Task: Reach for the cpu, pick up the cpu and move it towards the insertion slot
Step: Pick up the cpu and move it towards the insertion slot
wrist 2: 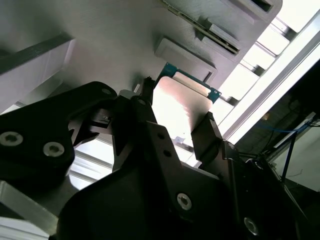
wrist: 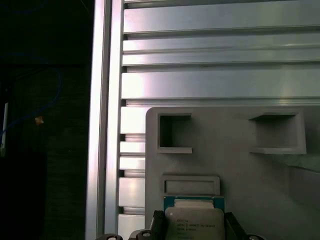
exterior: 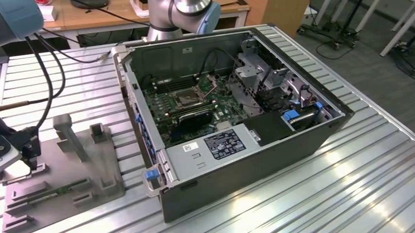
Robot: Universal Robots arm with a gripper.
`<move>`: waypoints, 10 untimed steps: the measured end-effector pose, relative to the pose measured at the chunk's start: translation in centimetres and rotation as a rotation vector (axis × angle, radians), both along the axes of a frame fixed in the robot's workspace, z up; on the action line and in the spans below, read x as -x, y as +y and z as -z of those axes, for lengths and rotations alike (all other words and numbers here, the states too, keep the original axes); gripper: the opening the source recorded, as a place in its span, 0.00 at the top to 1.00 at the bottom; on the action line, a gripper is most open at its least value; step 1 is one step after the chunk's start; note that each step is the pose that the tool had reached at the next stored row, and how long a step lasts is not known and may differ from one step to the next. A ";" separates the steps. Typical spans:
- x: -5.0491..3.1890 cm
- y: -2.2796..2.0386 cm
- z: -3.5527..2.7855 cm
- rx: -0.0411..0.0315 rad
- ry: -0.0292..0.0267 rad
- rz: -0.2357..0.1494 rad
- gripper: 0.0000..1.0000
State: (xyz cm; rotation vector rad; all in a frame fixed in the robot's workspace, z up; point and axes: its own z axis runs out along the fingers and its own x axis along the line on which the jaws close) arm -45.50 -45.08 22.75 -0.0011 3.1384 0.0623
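The cpu (wrist: 194, 224), a small square plate with a pale metallic face and a green rim, sits between my gripper's (wrist: 194, 231) two black fingertips, which touch its opposite edges. In the second wrist view the cpu (wrist 2: 181, 106) glares bright between the fingers (wrist 2: 206, 131), just over the grey tray (wrist 2: 115, 45). In the exterior view my gripper (exterior: 23, 160) hangs low over the tray (exterior: 77, 160) at the far left. The insertion slot (exterior: 188, 99), a dark square socket in a silvery frame, lies on the motherboard inside the open computer case (exterior: 259, 145), far to the exterior view's right of my gripper.
The grey tray has upright posts (exterior: 68, 133) and recesses (wrist: 175, 132); a green memory stick (exterior: 48, 194) lies on it. Black cables (exterior: 45, 73) hang from the arm. The case's raised walls surround the motherboard. The ribbed aluminium table (exterior: 337, 184) stretches around it.
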 end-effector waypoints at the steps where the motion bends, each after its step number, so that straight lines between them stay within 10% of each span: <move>1: 0.00 0.00 -0.09 0.0000 0.0000 0.000 0.45; 10: 0.00 0.00 -0.51 -0.0001 -0.0001 0.000 0.45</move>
